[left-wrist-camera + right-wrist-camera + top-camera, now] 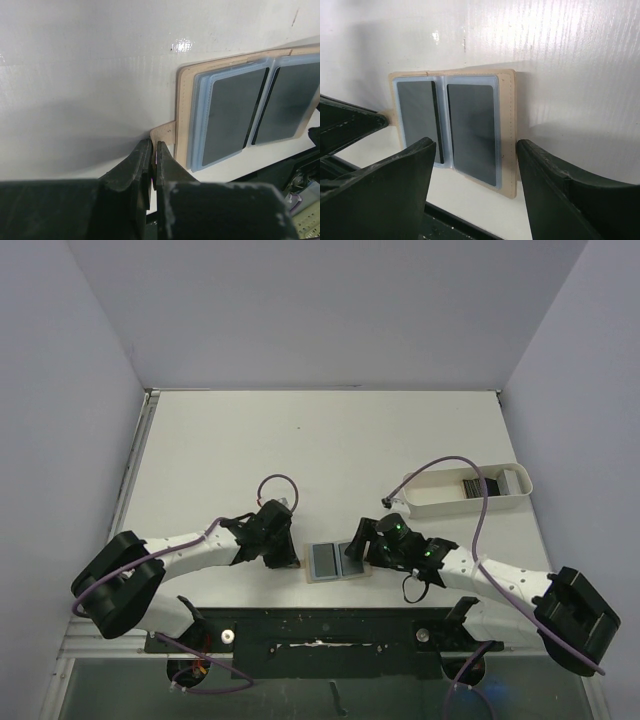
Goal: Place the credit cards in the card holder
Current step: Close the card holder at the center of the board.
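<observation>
The card holder (335,561) lies open near the table's front edge, tan with light blue lining and two dark panels. It also shows in the left wrist view (240,110) and the right wrist view (507,125). My left gripper (293,558) (154,148) is shut on the holder's tan snap tab (166,133) at its left edge. My right gripper (360,552) (475,146) is open and empty, its fingers spread just above the holder's right half. Several dark credit cards (482,484) lie in a white tray. I cannot tell whether the dark panels hold cards.
The white oblong tray (440,502) stands to the right, behind the right arm, with a purple cable arching over it. The black mounting rail (320,630) runs just in front of the holder. White walls close the table at the back and both sides.
</observation>
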